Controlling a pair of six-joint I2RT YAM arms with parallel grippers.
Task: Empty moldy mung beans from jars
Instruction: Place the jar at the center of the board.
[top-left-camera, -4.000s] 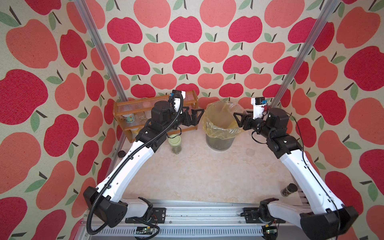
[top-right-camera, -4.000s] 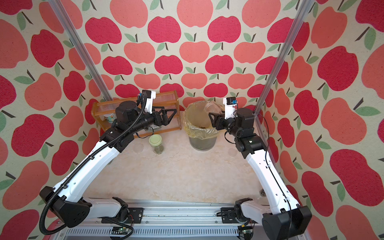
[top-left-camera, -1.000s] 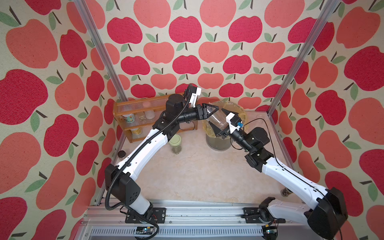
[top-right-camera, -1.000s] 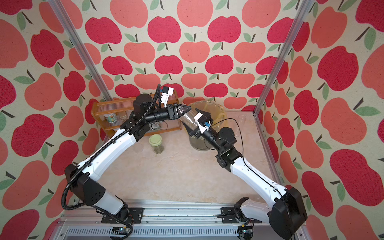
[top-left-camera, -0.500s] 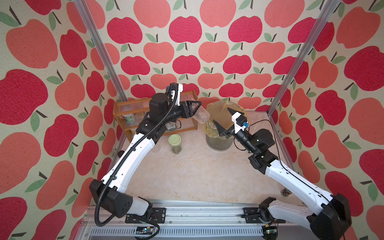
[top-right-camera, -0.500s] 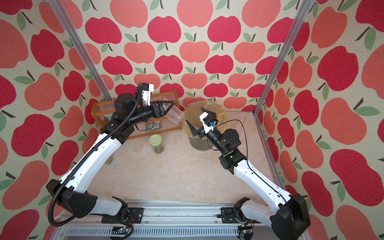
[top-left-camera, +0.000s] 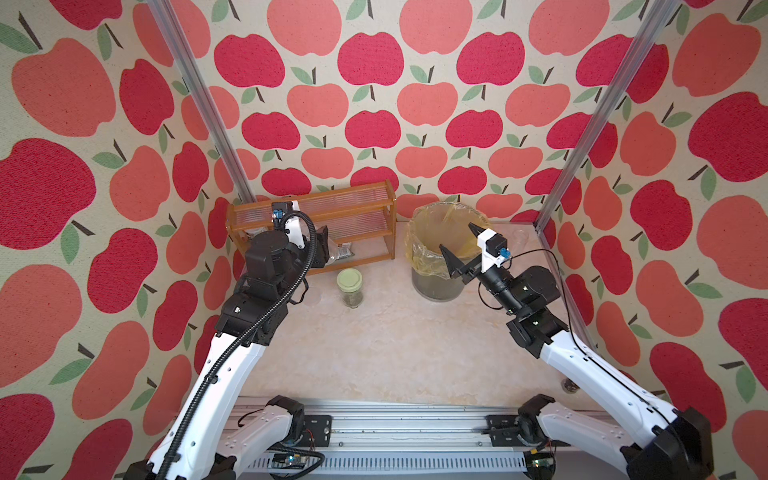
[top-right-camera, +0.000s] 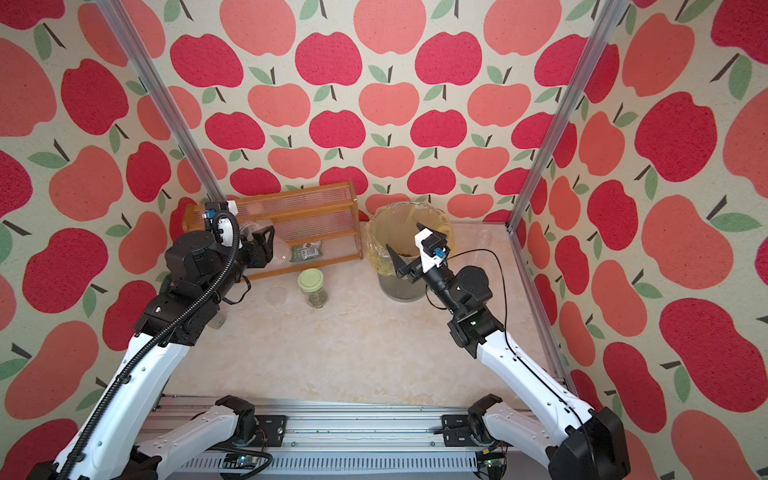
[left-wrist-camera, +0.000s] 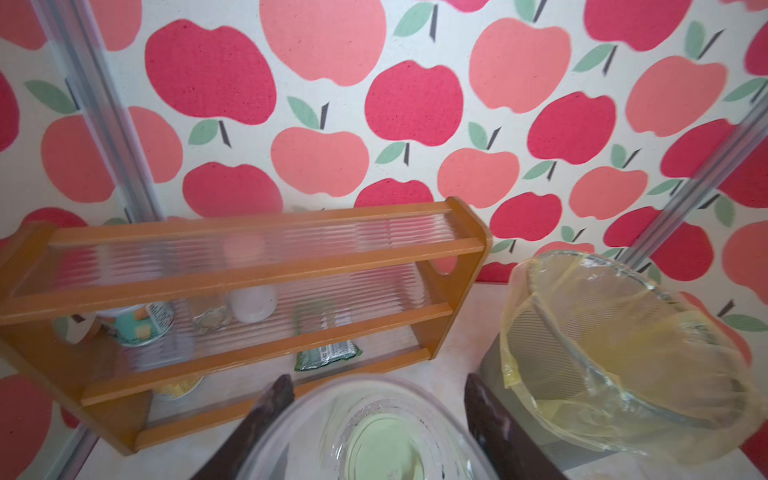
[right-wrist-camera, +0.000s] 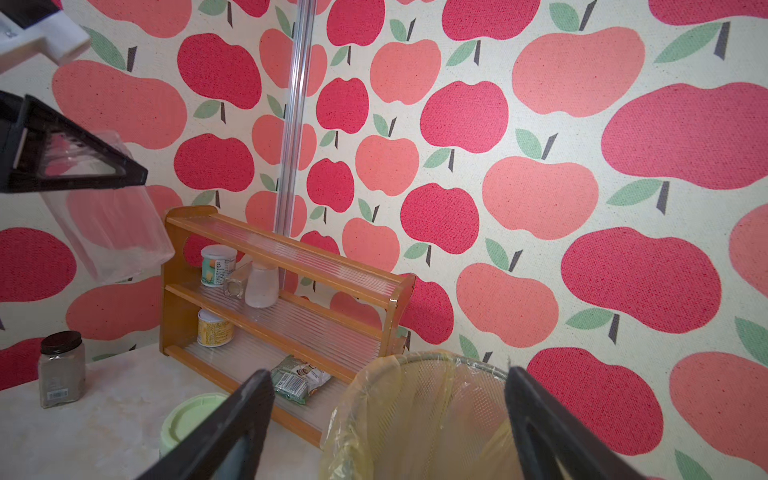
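Left pincer (left-wrist-camera: 378, 384) clamps clear jar (left-wrist-camera: 316, 419), apparently empty; wrist view crops it.

Pose: left arm (top-left-camera: 232, 374) reaches forward, elbow high, wrist about level. The left tool (left-wrist-camera: 378, 384) is clamped on a clear jar (right-wrist-camera: 112, 232), held aloft. The right arm (top-left-camera: 582, 365) extends forward and inward. The right tool (top-left-camera: 457, 237) has its jaws wide apart, nothing between them.

Bright, even light, soft shadows; near jar (left-wrist-camera: 316, 419) blurred, wrist-view edges bowed.
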